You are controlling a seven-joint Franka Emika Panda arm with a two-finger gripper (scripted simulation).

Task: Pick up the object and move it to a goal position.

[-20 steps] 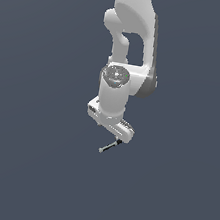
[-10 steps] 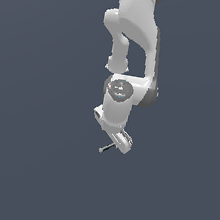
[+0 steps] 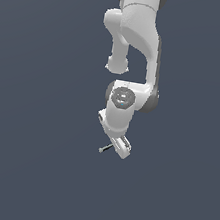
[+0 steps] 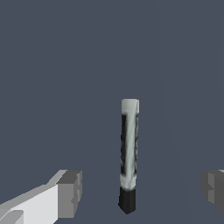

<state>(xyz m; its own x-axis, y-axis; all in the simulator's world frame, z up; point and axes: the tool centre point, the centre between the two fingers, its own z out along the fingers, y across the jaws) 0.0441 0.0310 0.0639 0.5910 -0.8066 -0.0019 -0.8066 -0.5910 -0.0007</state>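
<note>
The object is a tiny thin light grey rod with one black end, lying on the dark grey floor. In the wrist view the rod lies lengthwise between my two fingers, black end nearest the camera. My gripper is low over it, right beside it in the exterior view. In the wrist view the gripper is open wide: one grey fingertip stands well to one side of the rod and the other at the picture's edge, neither touching it.
The white arm comes down from the exterior view's top over the plain dark grey floor. No other object and no goal marker show.
The arm has lowered and the hand has turned. The gripper has come down close to the rod. The rod has not moved.
</note>
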